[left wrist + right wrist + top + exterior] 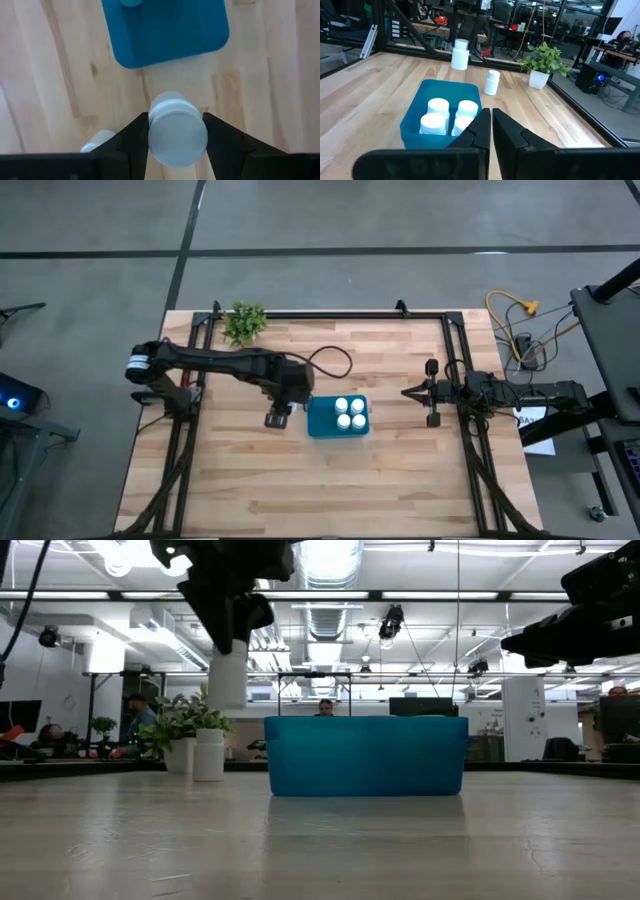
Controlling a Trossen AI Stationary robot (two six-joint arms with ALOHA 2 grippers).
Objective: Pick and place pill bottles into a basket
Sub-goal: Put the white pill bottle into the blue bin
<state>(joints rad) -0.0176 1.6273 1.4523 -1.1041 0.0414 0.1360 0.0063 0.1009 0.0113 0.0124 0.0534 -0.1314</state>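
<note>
The teal basket [322,423] stands mid-table and holds several white pill bottles [438,106]. My left gripper [279,416] hovers just left of the basket, shut on one more white bottle [177,135]. The bottle hangs above the table in the low view [228,675]. Another bottle [491,82] stands upright on its base on the table by the left gripper, and it also shows in the low view [209,754]. My right gripper [432,395] waits shut and empty at the table's right side. My left gripper pinches the bottle between its two fingers [135,132], on two opposite sides of its upper part [152,125]. The fingers come from above, pointing down. The bottle hangs upright below them, lifted clear of the table [228,700].
A small green plant in a white pot [245,322] stands at the far left corner. A black frame [330,313] runs along the table's far, left and right edges. There is open wood on the near half of the table [320,490].
</note>
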